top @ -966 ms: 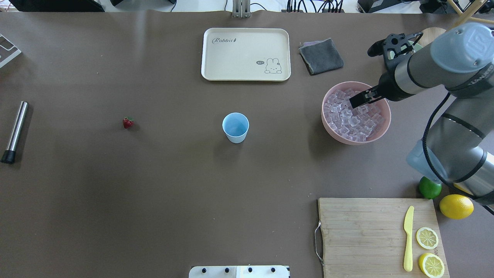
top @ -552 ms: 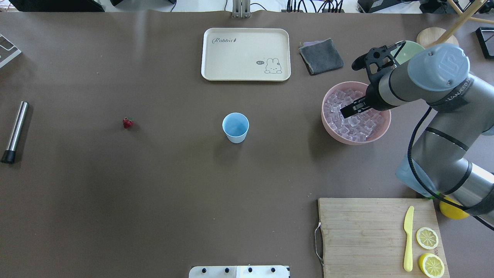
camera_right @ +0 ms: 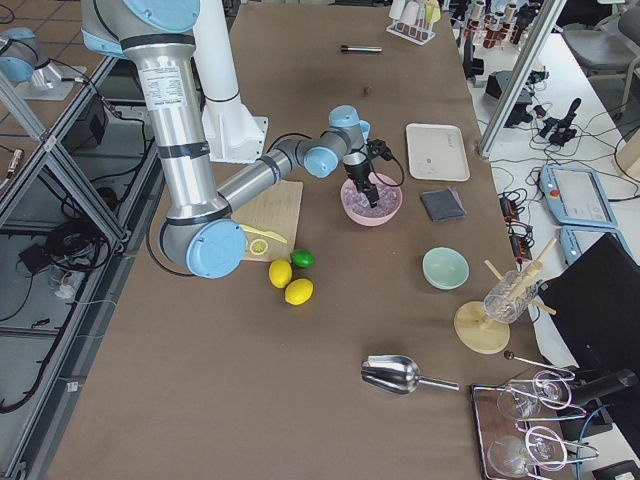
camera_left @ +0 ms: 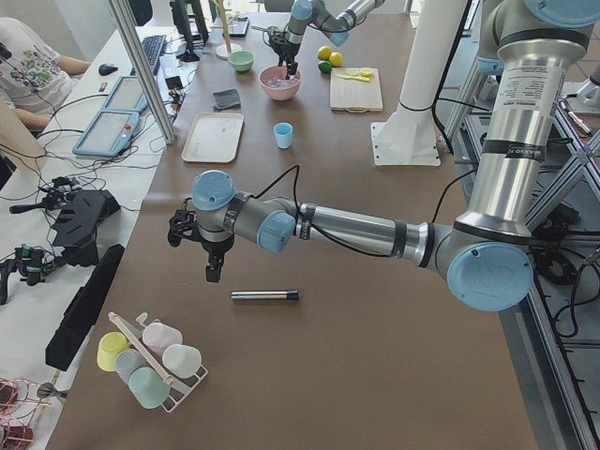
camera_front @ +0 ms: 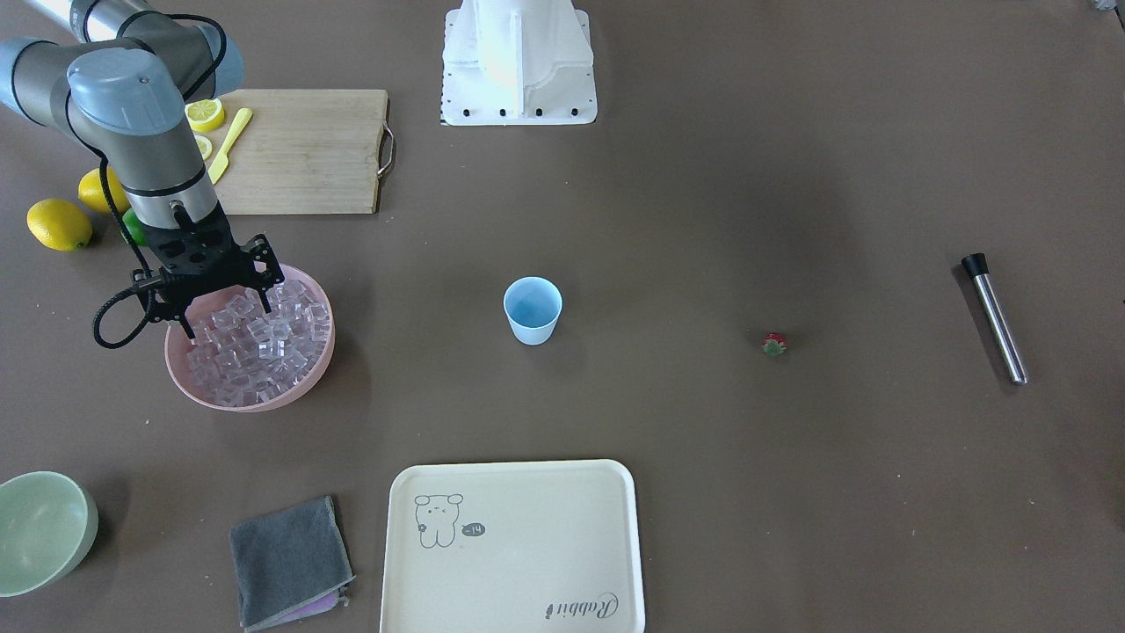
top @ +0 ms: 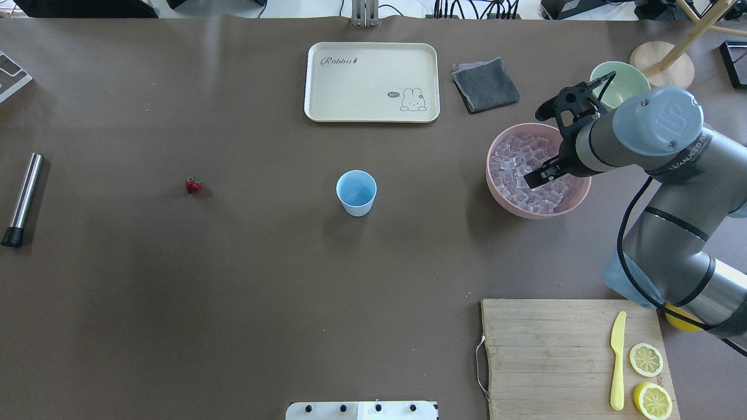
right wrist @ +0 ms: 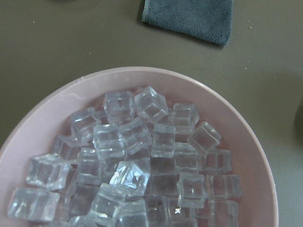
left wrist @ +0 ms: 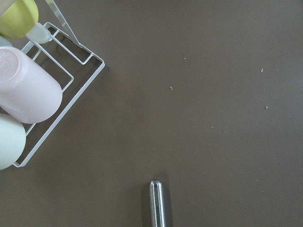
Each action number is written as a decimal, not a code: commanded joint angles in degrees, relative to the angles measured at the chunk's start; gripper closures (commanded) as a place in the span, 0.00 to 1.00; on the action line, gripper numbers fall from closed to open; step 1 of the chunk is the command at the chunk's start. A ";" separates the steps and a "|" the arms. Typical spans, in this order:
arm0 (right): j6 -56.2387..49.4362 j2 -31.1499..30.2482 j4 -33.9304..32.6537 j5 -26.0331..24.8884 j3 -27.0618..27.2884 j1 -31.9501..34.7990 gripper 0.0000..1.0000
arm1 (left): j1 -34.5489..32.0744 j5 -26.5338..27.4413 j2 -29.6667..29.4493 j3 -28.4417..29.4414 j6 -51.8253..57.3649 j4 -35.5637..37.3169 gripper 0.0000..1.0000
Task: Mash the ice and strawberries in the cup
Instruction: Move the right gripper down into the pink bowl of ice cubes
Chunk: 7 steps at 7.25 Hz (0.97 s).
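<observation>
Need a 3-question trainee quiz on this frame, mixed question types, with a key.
1. True or false: the cup already holds ice.
2. The right gripper is over: A) the pink bowl, B) the tray, C) the cutting board.
3. What small item lies on the table between the cup and the metal rod?

Key:
1. False. The cup looks empty, and the ice is all in the pink bowl.
2. A
3. The strawberry
</observation>
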 commanded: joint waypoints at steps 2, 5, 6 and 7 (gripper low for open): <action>-0.08 -0.95 -0.11 -2.58 -0.19 -1.61 0.10 | 0.20 -0.17 -0.04 -0.03 0.00 -0.03 0.03; 0.36 -0.86 -0.20 -2.76 -0.28 -2.32 0.21 | 0.29 -0.17 -0.04 -0.03 0.00 -0.03 0.03; 0.54 -0.78 -0.29 -2.76 -0.37 -2.41 0.30 | 0.29 -0.17 0.04 -0.03 0.00 -0.03 0.03; 0.54 -0.69 -0.29 -2.59 -0.28 -2.49 0.34 | 0.29 -0.26 -0.04 -0.03 0.00 -0.03 0.03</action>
